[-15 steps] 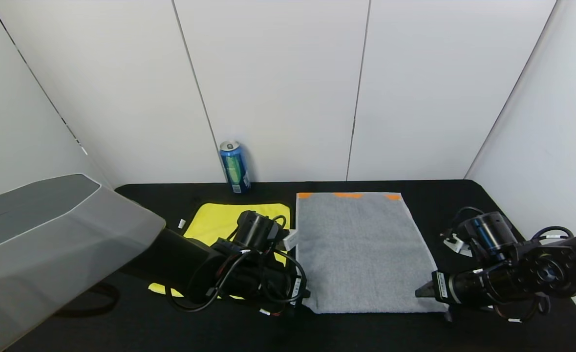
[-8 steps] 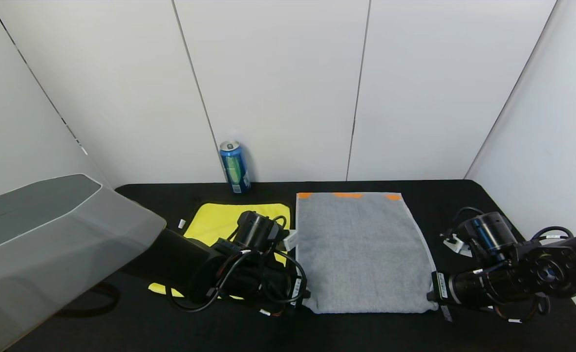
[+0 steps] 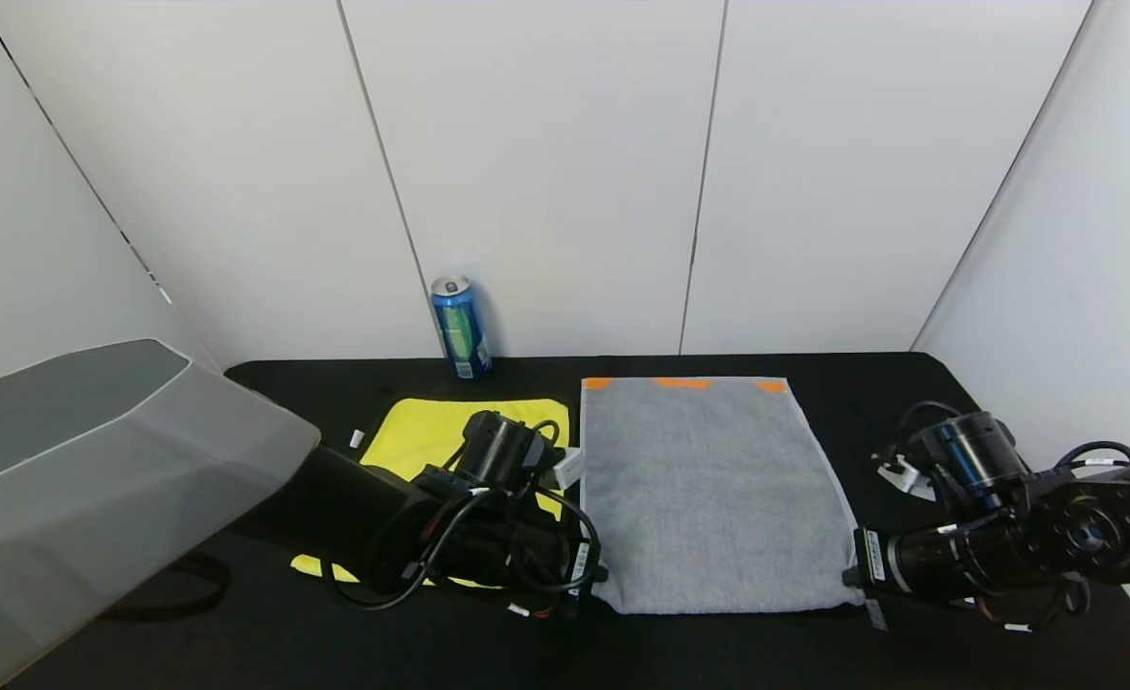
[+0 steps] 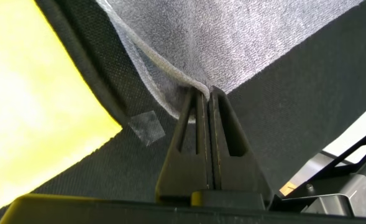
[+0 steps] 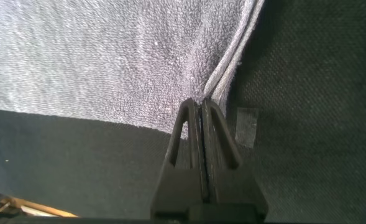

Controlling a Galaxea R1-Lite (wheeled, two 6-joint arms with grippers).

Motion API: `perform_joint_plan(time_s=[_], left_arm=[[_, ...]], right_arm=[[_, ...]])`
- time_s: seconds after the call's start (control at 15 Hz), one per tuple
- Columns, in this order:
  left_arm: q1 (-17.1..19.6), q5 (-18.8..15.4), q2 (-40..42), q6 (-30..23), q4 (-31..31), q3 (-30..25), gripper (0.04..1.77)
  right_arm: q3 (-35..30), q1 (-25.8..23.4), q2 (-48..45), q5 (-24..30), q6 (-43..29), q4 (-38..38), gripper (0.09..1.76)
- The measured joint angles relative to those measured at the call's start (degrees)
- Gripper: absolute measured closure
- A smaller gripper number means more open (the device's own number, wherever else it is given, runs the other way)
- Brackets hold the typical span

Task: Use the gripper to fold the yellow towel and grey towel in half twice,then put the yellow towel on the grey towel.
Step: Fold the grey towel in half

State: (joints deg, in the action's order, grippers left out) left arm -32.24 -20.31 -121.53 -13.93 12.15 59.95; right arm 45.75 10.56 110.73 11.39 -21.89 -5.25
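Note:
The grey towel (image 3: 708, 489) lies flat on the black table, its orange patches at the far end. My left gripper (image 3: 603, 580) is at its near left corner, fingers shut with the towel's pale hem pinched at their tips (image 4: 204, 92). My right gripper (image 3: 847, 578) is at the near right corner, shut on the hem there (image 5: 200, 102). The towel also shows in the left wrist view (image 4: 232, 37) and the right wrist view (image 5: 108, 56). The yellow towel (image 3: 430, 431) lies flat to the left of the grey one, partly hidden under my left arm; it shows in the left wrist view (image 4: 33, 93).
A blue can (image 3: 460, 328) stands at the back by the wall, behind the yellow towel. A small white tag (image 3: 357, 438) lies by the yellow towel's left edge. Clear tape patches sit on the table by each gripper (image 4: 148, 127) (image 5: 248, 124). White walls close in behind and at the right.
My right gripper has closed at the grey towel's near right corner. The left arm has hardly moved.

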Motion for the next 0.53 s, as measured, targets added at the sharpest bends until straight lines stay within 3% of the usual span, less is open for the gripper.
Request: perform_joint_plan(time_s=[0.53], left_arm=[[-0.3, 0.2, 8.1, -0.1, -0.8, -4.0, 1.71]], right_arm=[[-3.1, 0.9, -7.6, 0.2, -0.1, 0.3, 1.73]])
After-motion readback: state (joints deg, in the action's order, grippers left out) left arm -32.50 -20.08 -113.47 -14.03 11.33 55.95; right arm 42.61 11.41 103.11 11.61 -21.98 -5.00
